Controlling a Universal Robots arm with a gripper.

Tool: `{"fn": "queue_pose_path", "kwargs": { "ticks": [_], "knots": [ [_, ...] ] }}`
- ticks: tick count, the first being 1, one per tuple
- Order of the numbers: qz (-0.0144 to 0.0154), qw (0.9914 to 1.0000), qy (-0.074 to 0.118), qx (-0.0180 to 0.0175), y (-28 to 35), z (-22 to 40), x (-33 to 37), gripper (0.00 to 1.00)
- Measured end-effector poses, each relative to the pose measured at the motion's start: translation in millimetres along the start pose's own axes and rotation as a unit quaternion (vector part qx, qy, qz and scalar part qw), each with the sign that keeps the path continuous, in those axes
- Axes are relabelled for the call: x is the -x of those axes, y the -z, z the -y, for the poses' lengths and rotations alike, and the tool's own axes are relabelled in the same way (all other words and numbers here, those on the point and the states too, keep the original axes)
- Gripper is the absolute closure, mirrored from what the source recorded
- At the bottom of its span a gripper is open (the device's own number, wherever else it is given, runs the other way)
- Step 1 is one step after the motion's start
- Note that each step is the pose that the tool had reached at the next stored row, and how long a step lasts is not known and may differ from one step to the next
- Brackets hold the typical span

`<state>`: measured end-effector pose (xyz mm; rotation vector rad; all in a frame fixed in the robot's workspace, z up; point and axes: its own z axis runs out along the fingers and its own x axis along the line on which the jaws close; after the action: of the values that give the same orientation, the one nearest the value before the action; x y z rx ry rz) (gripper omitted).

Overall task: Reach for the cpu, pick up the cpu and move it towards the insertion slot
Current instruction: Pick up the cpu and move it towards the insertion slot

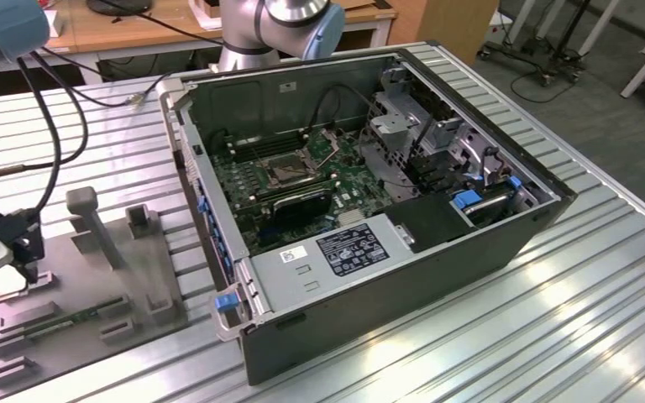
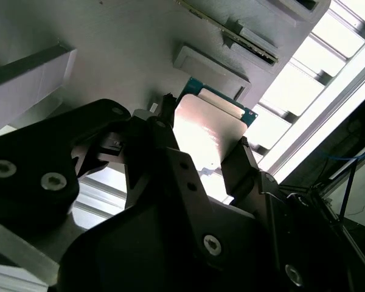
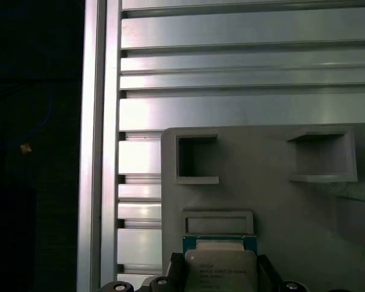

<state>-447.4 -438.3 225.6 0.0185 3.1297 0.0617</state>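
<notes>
Gripper [image 2: 204,121] closed on cpu [image 2: 202,135], wrist low

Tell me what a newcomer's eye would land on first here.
The open computer case takes up the middle of the exterior view. Its green motherboard is laid bare, with the insertion slot near the centre. In the second wrist view the gripper is closed on the pale silvery cpu, with the grey tray behind it.

Cpu [image 2: 212,135] silvery, green-rimmed, gripped by the hand [image 2: 204,131]; insertion slot [image 1: 281,174] dark, metal-framed.
</notes>
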Motion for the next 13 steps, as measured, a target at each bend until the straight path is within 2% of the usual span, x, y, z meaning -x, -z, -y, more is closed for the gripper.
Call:
{"fn": "queue_pose_path", "kwargs": {
  "ticks": [13],
  "knots": [
    [0.0000, 1.00000, 0.000, 0.0000, 8.9, -0.3, 0.1, 0.45]
  ]
}}
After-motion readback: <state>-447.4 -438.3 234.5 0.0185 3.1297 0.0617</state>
